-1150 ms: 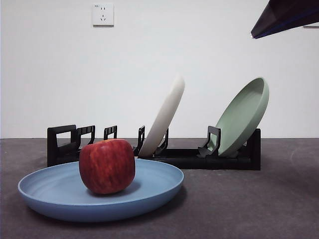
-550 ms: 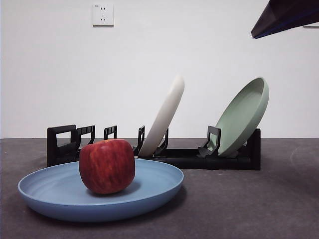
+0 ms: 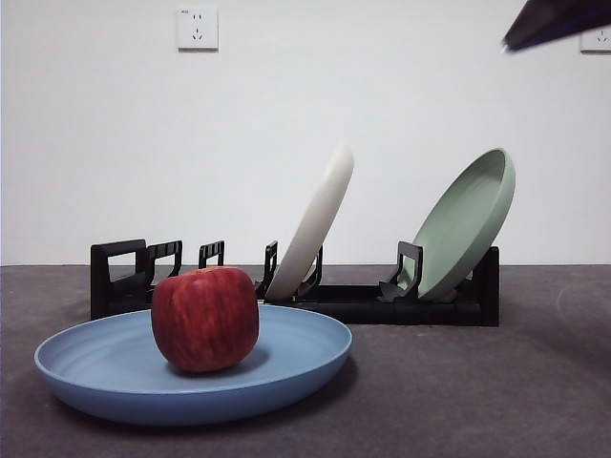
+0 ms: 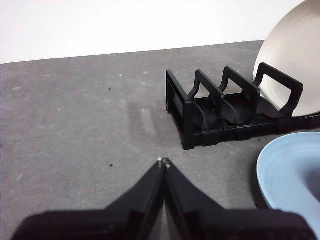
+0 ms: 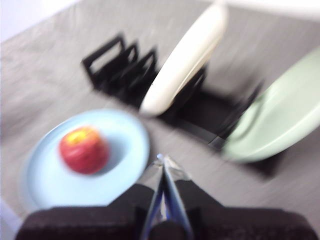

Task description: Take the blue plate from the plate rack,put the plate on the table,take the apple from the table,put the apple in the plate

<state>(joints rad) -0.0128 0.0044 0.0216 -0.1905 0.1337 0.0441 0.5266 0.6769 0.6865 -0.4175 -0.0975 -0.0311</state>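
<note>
The red apple (image 3: pixel 205 318) sits inside the light-blue plate (image 3: pixel 286 367), which lies flat on the dark grey table (image 3: pixel 477 401) in front of the black plate rack (image 3: pixel 363 303). In the blurred right wrist view the apple (image 5: pixel 83 149) rests on the blue plate (image 5: pixel 122 150), and my right gripper (image 5: pixel 163 159) is shut and empty, high above the table. It shows as a dark tip (image 3: pixel 558 21) at the front view's top right. My left gripper (image 4: pixel 163 161) is shut and empty, low over the table beside the rack's end (image 4: pixel 220 107) and the plate's edge (image 4: pixel 290 175).
A cream-white plate (image 3: pixel 315 224) and a pale green plate (image 3: pixel 468 224) lean in the rack's slots. A wall socket (image 3: pixel 197 28) is on the white wall behind. Bare table lies right of the blue plate.
The dark arm tip at the front view's top right has drawn up and to the right, showing less of itself. Apple, plates and rack have not moved.
</note>
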